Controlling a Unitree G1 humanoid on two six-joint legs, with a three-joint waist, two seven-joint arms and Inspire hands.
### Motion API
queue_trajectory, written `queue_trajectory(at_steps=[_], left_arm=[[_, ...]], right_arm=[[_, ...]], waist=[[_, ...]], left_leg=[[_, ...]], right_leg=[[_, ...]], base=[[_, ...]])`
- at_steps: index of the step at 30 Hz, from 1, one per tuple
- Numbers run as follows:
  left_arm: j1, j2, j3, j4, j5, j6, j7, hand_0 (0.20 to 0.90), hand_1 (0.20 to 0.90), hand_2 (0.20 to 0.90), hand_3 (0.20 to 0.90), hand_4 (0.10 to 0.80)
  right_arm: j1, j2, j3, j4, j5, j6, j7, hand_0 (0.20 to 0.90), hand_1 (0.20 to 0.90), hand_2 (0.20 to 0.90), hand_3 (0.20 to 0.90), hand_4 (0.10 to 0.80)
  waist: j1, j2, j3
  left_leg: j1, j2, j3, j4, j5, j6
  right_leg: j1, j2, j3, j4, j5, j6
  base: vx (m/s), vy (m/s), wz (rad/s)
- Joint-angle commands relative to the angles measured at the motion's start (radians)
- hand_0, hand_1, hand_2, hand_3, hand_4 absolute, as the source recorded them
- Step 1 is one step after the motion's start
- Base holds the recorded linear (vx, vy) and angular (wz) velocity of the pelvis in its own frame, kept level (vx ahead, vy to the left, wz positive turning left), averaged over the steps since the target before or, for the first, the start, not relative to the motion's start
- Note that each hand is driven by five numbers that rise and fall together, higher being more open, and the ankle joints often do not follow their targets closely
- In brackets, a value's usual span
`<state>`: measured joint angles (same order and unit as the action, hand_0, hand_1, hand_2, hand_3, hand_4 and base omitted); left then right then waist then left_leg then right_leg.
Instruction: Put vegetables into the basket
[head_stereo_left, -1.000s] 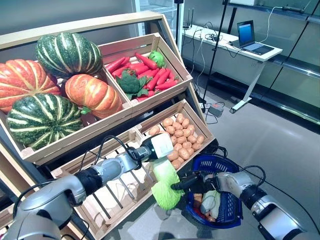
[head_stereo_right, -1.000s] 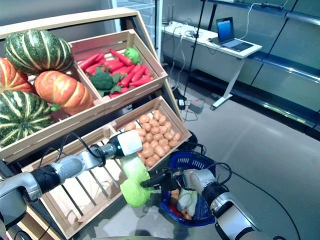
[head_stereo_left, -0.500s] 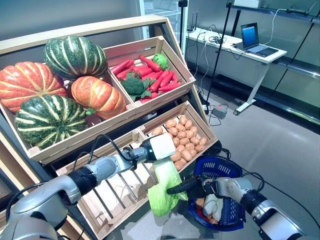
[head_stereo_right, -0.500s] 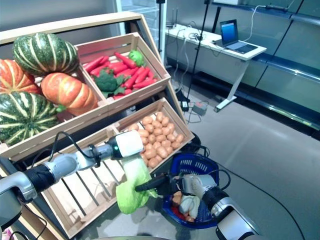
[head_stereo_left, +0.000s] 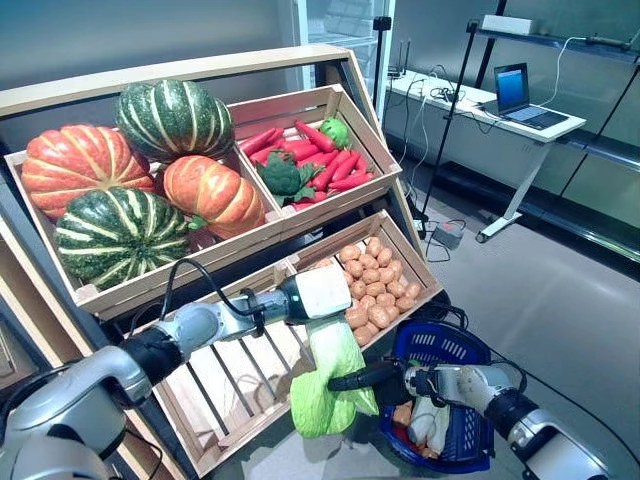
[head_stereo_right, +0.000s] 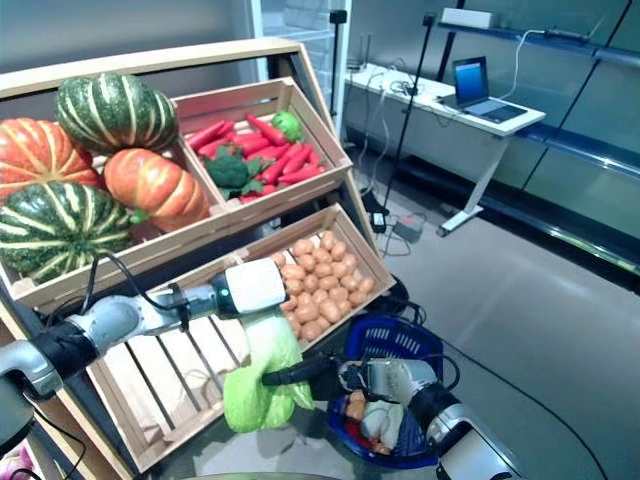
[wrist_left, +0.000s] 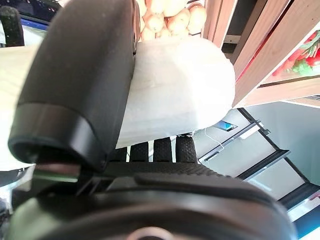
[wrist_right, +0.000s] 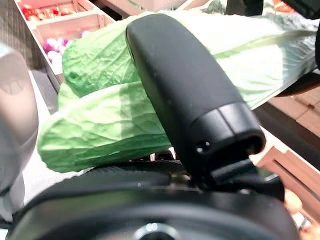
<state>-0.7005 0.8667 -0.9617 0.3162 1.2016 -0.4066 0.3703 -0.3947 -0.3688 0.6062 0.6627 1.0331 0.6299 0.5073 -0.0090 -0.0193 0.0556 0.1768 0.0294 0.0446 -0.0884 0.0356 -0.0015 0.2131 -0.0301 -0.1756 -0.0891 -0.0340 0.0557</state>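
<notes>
1. Wooden crates (head_stereo_left: 330, 150) on a slanted stand fill the background, with a grey floor (head_stereo_left: 560, 290) beyond.
2. Between stand and blue basket (head_stereo_left: 452, 345) hangs a cabbage (head_stereo_left: 325, 385), leaves downward, beside the basket and not yet in it.
3. Its white stem sits in the left hand (head_stereo_left: 318, 293), fingers curled round it; the right hand (head_stereo_left: 375, 378) rests open against the leaves at mid-length.
4. Judged from here, the step goes best if both hands carry the head over the rim, above the vegetables already inside, before letting go.
5. Pumpkins (head_stereo_left: 150, 170), red peppers (head_stereo_left: 325, 160) and potatoes (head_stereo_left: 372, 280) fill the crates.
6. Further off, a laptop (head_stereo_left: 522, 92) sits open on a white bench (head_stereo_left: 480, 95).
</notes>
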Motion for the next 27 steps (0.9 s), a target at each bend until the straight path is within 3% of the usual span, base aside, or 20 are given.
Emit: queue_trajectory(at_steps=[1,2,16,17,18,27], left_arm=[[-0.068,-0.168,0.074,-0.050,-0.224,-0.070,0.191,0.300,0.300,0.300,0.300,0.400],[-0.070,-0.168,0.074,-0.044,-0.225,-0.072,0.192,0.300,0.300,0.300,0.300,0.400],[-0.078,-0.169,0.086,-0.024,-0.214,-0.039,0.166,0.300,0.300,0.300,0.300,0.400],[-0.073,-0.163,0.086,-0.022,-0.221,-0.021,0.156,0.502,0.502,0.502,0.502,0.535],[-0.070,-0.163,0.088,-0.016,-0.226,-0.009,0.147,0.900,0.900,0.900,0.900,0.800],[-0.009,-0.124,0.123,0.059,-0.310,0.159,0.035,0.900,0.900,0.900,0.900,0.800]], right_arm=[[-0.140,0.140,-0.138,-0.079,0.293,-0.168,0.142,0.575,0.575,0.575,0.575,0.584],[-0.143,0.138,-0.143,-0.085,0.318,-0.185,0.124,0.300,0.300,0.300,0.300,0.400],[-0.152,0.120,-0.164,-0.057,0.251,-0.195,0.105,0.300,0.300,0.300,0.300,0.400],[-0.151,0.112,-0.162,-0.060,0.232,-0.199,0.105,0.300,0.300,0.300,0.300,0.400],[-0.150,0.107,-0.162,-0.061,0.217,-0.201,0.106,0.300,0.300,0.300,0.300,0.400],[-0.137,0.018,-0.169,-0.103,0.118,-0.233,0.107,0.300,0.300,0.300,0.300,0.400]], waist=[[0.015,-0.012,-0.019],[0.014,-0.012,-0.019],[0.010,-0.012,-0.020],[0.009,-0.013,-0.019],[0.008,-0.013,-0.019],[0.001,-0.017,-0.015]], left_leg=[[0.028,-0.033,-0.011,0.001,-0.101,0.032],[0.028,-0.033,-0.012,0.001,-0.101,0.032],[0.030,-0.032,-0.010,0.001,-0.101,0.033],[0.030,-0.032,-0.009,0.001,-0.101,0.034],[0.030,-0.032,-0.009,0.001,-0.101,0.034],[0.027,-0.031,0.002,0.001,-0.099,0.033]], right_leg=[[0.007,0.012,-0.017,0.032,-0.048,-0.051],[0.007,0.012,-0.017,0.033,-0.049,-0.051],[0.006,0.013,-0.010,0.031,-0.046,-0.052],[0.006,0.013,-0.009,0.031,-0.045,-0.052],[0.005,0.013,-0.008,0.031,-0.045,-0.051],[0.003,0.014,-0.001,0.021,-0.033,-0.048]], base=[[0.000,0.000,0.00],[0.000,0.000,0.00],[0.000,0.000,0.00],[0.000,0.000,0.00],[0.000,0.000,0.00],[0.000,0.000,0.00]])
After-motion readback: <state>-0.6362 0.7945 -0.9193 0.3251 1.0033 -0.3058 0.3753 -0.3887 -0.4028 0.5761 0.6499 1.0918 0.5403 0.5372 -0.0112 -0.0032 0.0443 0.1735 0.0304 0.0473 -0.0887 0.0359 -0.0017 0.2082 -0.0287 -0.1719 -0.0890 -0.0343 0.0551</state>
